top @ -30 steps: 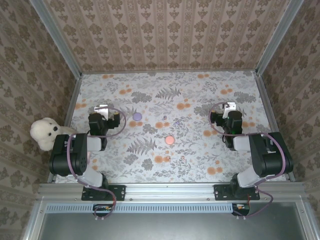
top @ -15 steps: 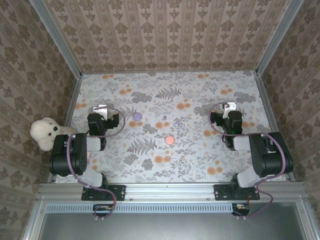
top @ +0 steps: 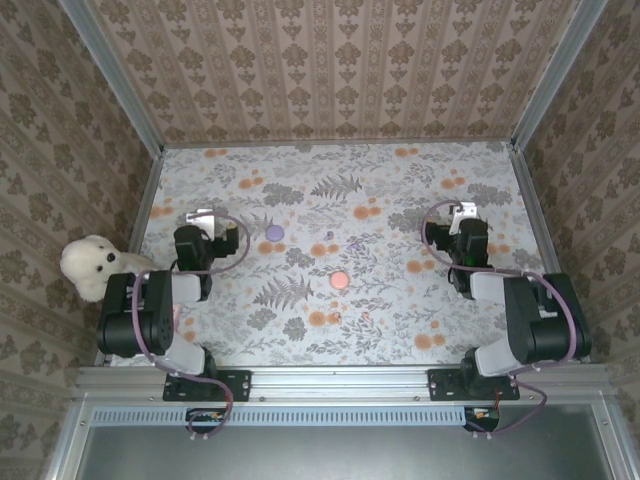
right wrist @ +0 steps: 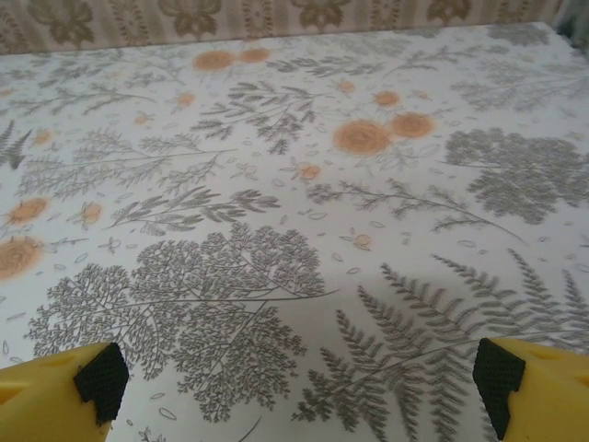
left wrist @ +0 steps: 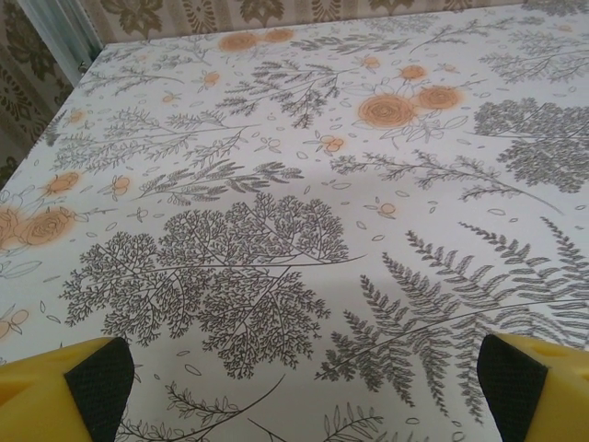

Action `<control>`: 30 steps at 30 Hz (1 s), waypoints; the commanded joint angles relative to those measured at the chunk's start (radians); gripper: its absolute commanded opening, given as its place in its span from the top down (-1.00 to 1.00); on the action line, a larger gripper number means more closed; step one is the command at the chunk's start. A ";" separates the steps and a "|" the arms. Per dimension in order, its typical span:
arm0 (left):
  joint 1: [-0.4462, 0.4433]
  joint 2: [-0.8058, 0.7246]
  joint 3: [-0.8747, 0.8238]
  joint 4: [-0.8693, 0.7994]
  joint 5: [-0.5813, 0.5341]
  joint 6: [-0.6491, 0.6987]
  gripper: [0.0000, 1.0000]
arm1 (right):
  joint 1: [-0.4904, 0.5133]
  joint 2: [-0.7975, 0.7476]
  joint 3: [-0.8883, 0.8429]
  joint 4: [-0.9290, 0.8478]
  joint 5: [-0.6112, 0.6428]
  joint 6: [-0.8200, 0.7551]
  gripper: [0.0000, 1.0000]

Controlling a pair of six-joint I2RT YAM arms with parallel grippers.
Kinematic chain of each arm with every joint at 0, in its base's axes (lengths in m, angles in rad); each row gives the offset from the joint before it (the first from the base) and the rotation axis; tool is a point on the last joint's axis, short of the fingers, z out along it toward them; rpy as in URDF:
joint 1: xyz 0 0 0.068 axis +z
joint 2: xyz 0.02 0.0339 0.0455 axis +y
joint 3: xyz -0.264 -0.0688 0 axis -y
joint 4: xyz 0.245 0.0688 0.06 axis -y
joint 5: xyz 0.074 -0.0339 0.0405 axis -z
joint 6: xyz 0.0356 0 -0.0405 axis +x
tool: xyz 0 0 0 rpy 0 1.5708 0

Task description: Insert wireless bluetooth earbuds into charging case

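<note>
charging case (top: 339, 280) on floral table (top: 400, 190), contents unclear

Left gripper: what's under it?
Bare floral tablecloth lies under the left gripper, whose jaws stand wide apart with nothing between them. The patch directly beneath its yellow fingers is covered, so it cannot be checked.

- specks (top: 330, 236) near the middle: too small to identify
- purple disc (top: 275, 232), pink disc (top: 339, 279): detail unreadable
- left gripper (left wrist: 304, 382), right gripper (right wrist: 299, 379): fingers cut off by bottom edge
- plush toy (top: 88, 265): partly behind left arm (top: 140, 310)
</note>
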 commanded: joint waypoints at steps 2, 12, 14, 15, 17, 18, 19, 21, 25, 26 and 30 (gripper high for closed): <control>-0.023 -0.110 0.052 -0.128 -0.077 0.003 -1.00 | -0.006 -0.129 0.159 -0.317 0.089 0.095 -1.00; -0.088 -0.337 0.256 -0.570 -0.137 -0.056 -1.00 | -0.013 -0.101 0.426 -0.838 -0.015 0.398 -1.00; -0.097 -0.346 0.319 -0.681 -0.150 -0.122 -1.00 | -0.008 -0.125 0.415 -0.839 -0.088 0.397 -1.00; -0.099 -0.347 0.352 -0.745 -0.153 -0.160 -1.00 | -0.001 -0.140 0.409 -0.843 -0.120 0.393 -1.00; -0.112 -0.350 0.392 -0.825 -0.146 -0.215 -1.00 | 0.028 -0.155 0.421 -0.887 -0.155 0.383 -1.00; -0.120 -0.354 0.401 -0.848 -0.137 -0.236 -1.00 | 0.049 -0.157 0.434 -0.934 -0.160 0.378 -1.00; -0.129 -0.359 0.402 -0.857 -0.127 -0.249 -1.00 | 0.073 -0.159 0.443 -0.962 -0.165 0.373 -1.00; -0.157 -0.369 0.402 -0.877 -0.126 -0.283 -1.00 | 0.139 -0.154 0.470 -1.036 -0.163 0.373 -1.00; -0.213 -0.367 0.403 -0.915 -0.129 -0.381 -1.00 | 0.299 -0.129 0.513 -1.154 -0.121 0.408 -0.97; -0.231 -0.364 0.399 -0.919 -0.128 -0.418 -1.00 | 0.344 -0.121 0.522 -1.178 -0.106 0.430 -0.96; -0.318 -0.337 0.360 -0.899 -0.141 -0.553 -1.00 | 0.499 -0.069 0.560 -1.249 -0.053 0.492 -0.89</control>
